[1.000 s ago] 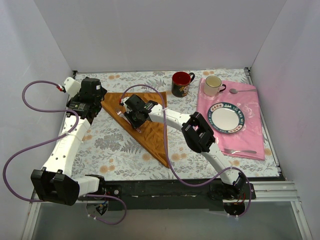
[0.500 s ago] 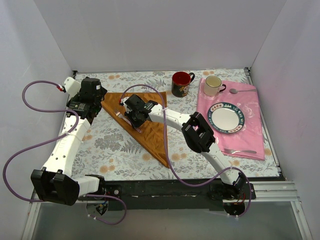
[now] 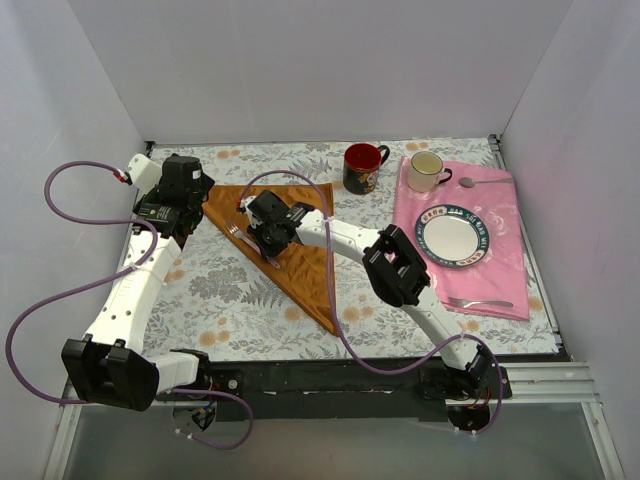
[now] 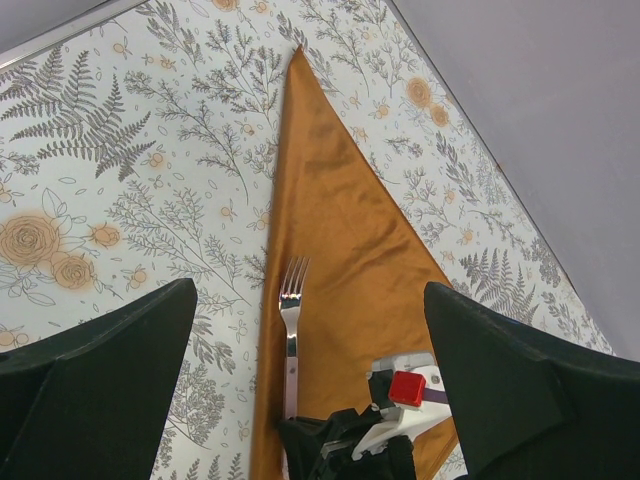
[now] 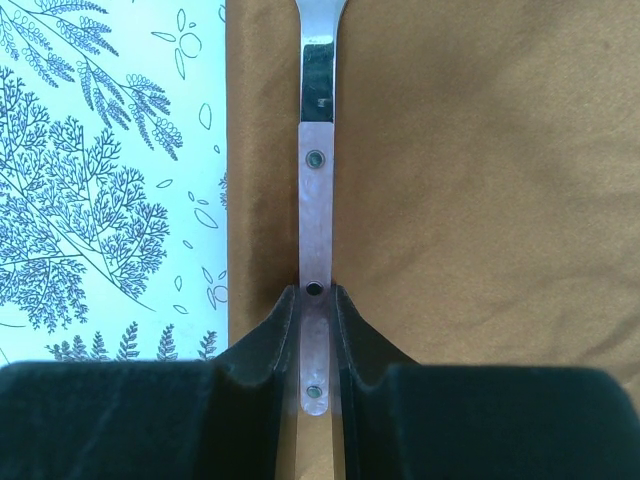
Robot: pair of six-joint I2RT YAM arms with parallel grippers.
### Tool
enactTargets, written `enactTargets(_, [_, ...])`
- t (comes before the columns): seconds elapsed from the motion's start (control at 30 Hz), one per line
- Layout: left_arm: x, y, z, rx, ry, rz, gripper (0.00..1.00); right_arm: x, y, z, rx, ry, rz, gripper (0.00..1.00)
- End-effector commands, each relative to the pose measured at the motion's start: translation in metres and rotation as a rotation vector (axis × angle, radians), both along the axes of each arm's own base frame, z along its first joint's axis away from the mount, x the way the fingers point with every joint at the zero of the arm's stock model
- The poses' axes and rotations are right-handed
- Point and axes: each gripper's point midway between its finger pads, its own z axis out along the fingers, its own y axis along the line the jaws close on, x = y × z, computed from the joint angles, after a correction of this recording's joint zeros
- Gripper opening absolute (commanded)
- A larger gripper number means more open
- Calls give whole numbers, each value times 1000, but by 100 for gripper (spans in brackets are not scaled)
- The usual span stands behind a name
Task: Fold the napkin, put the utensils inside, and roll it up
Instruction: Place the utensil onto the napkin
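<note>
The rust-orange napkin [image 3: 303, 268] lies folded into a long triangle on the floral tablecloth, also seen in the left wrist view [image 4: 345, 215]. A silver fork [image 4: 291, 305] lies along its left edge, tines pointing away from the right gripper. My right gripper [image 3: 256, 240] is down on the napkin, and its fingers [image 5: 275, 335] pinch the end of the fork's handle [image 5: 317, 190]. My left gripper [image 3: 185, 215] hovers wide open over the napkin's far left corner with nothing in it [image 4: 310, 335]. A second fork [image 3: 480, 302] lies on the pink cloth.
A pink cloth [image 3: 505, 215] at the right carries a round plate [image 3: 453, 236], a white mug [image 3: 427, 171] and a spoon [image 3: 467, 183]. A dark red mug [image 3: 362, 166] stands at the back. White walls close in the table on three sides.
The right gripper's jaws have narrowed onto the fork's handle and it has shifted slightly left with the fork. The left arm has not moved.
</note>
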Motion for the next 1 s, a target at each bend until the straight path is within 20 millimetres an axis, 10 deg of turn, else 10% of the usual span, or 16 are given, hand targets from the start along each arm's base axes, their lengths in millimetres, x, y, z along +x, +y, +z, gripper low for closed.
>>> enactTargets(0.0, [-4, 3, 11, 6, -25, 5, 98, -1, 11, 54, 95, -25, -13, 1])
enactTargets(0.4, [-3, 1, 7, 0, -20, -6, 98, -2, 5, 44, 66, -9, -56, 1])
enactTargets(0.63, [0, -4, 1, -13, -14, -33, 98, -4, 6, 45, 74, 1, -41, 19])
enactTargets(0.97, [23, 28, -29, -160, 15, -47, 98, -3, 10, 125, 184, -69, 1, 52])
